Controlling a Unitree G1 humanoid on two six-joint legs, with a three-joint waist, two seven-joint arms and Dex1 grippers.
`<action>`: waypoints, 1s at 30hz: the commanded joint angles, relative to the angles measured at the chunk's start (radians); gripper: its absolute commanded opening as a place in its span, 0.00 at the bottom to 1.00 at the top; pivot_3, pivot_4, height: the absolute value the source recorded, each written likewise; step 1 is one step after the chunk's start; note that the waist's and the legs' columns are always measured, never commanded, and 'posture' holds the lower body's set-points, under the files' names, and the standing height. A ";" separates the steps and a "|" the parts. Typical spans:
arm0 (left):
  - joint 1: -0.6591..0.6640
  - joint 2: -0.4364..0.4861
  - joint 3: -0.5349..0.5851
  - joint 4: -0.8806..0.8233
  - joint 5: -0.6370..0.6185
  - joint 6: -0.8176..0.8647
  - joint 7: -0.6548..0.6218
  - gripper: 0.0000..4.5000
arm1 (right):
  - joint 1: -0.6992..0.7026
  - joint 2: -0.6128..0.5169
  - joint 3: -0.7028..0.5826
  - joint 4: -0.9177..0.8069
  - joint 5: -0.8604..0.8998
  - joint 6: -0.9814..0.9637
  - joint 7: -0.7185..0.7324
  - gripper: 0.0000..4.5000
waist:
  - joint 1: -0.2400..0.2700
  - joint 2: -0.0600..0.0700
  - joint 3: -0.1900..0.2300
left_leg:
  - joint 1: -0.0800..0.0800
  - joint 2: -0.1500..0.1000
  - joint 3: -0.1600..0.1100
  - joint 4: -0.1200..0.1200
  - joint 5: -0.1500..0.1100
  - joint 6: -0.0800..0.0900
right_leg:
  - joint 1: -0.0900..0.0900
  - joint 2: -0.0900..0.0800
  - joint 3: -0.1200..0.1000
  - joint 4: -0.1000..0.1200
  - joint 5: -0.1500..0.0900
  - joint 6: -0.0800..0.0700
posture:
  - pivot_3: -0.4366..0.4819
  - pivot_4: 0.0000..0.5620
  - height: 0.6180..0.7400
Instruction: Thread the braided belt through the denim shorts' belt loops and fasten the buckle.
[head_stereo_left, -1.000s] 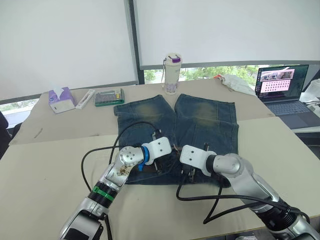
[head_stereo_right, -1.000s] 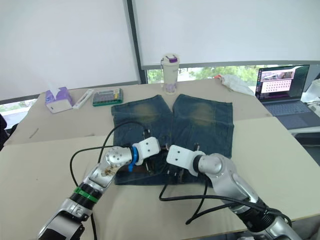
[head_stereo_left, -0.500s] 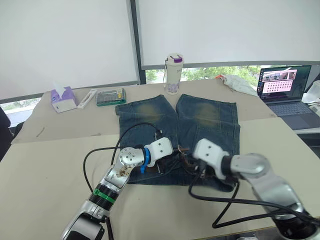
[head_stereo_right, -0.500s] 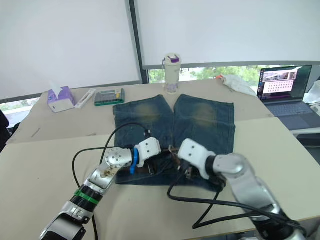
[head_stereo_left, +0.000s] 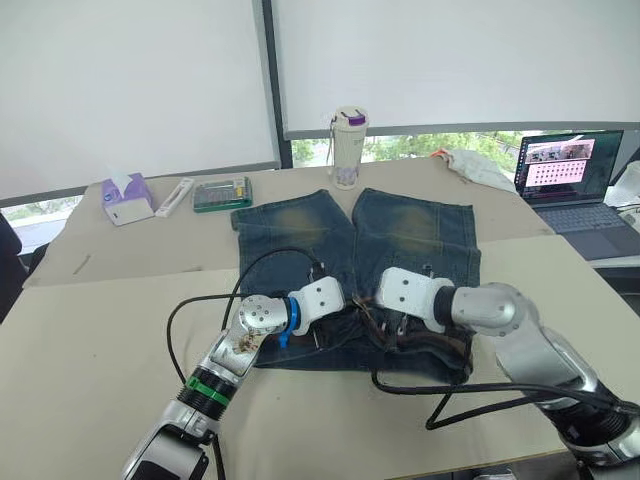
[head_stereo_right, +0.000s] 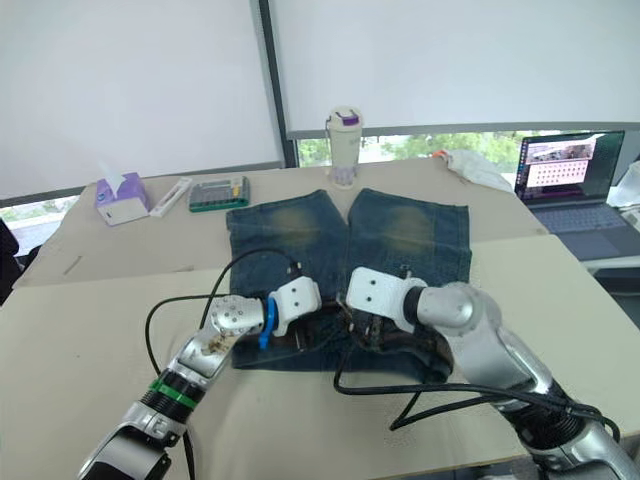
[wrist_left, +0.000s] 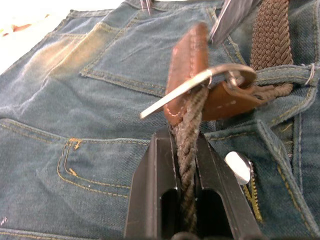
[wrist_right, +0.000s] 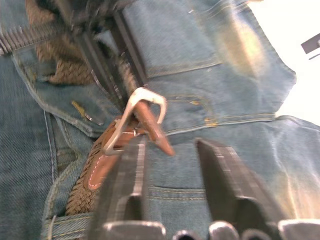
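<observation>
Your left hand (wrist_left: 187, 150) is pinching the braided belt (wrist_left: 188, 142) just behind the buckle (wrist_left: 200, 82), at the near waistband of the denim shorts (head_stereo_left: 400, 235) lying on the surface (head_stereo_left: 100, 330). Your right hand (wrist_right: 170, 155) is hovering beside the buckle, fingers apart.

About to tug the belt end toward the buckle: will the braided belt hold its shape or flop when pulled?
Probably floppy: the braided belt sags and bends where the left claw pinches it, so it likely won't push forward by itself. Its woven surface looks grippy, so slipping seems unlikely. The leather tip looks stiffer and should steer better through the buckle.
</observation>
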 joint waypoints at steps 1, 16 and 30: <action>-0.016 -0.006 -0.001 -0.043 -0.015 -0.027 -0.001 0.00 | -0.022 -0.019 0.000 0.009 -0.035 -0.062 0.012 0.02 | -0.002 0.000 0.000 | 0.000 0.000 0.000 0.000 0.000 0.000 | 0.000 0.000 0.000 0.000 0.000 0.000 | 0.48 0.27 1.00; 0.046 0.140 0.219 -0.350 -0.533 0.687 -0.202 0.46 | 0.048 -0.055 -0.124 -0.021 -0.037 -0.077 0.018 0.00 | -0.009 0.001 0.000 | -0.001 0.001 0.000 0.000 0.000 0.000 | -0.001 0.001 0.000 0.001 0.000 0.000 | 0.48 0.27 1.00; 0.205 0.306 -0.056 -0.179 -0.233 0.534 -0.108 0.01 | 0.201 -0.128 -0.339 -0.133 0.006 -0.100 0.030 0.00 | 0.017 0.003 -0.002 | 0.002 -0.002 -0.001 0.000 -0.003 0.005 | 0.003 -0.002 0.001 0.000 -0.001 0.001 | 0.48 0.27 1.00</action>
